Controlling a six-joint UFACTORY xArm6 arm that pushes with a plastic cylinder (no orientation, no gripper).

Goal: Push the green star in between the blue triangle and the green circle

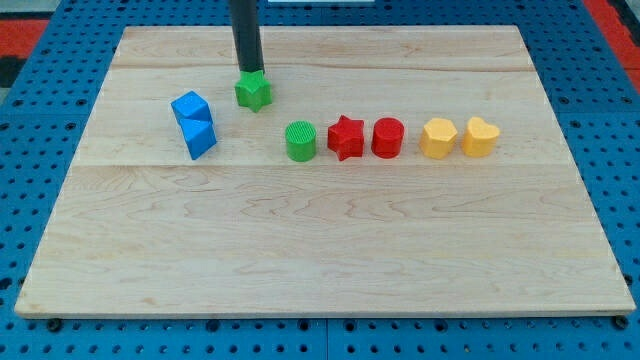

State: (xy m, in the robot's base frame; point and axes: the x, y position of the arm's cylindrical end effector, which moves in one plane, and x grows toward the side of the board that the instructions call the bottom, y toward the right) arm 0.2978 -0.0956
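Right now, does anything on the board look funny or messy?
Nothing is spilled or broken. The green star sits out of line, above the row starting at the green circle. My tip touches its top edge.

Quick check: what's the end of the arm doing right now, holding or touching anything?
No gripper: the arm ends in a rod. My tip sits at the top edge of the green star, apparently touching it, holding nothing. The blue triangle and green circle are untouched.

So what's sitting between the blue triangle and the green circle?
Nothing, just bare board between blue triangle and green circle in the camera view; green star sits above, my tip touching it.
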